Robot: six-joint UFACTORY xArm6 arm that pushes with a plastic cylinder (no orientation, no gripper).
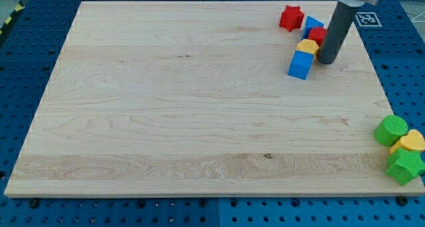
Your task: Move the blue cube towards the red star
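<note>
Camera view: near the board's (199, 101) top right corner, the blue cube (300, 66) lies just left of and below the rod's tip (326, 60), close beside it. The rod carries nothing. The red star (291, 18) sits above, by the top edge, with other blocks between.

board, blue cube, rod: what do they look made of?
Board: looks like pale unfinished wood; grain lines and a small knot show, matte surface.
Blue cube: probably plastic or painted wood; flat saturated colour, no grain, soft sheen.
Rod: dark, smooth, slightly glossy, could be metal or plastic; can't tell which. My tip sits just to the view's right of the blue cube.
</note>
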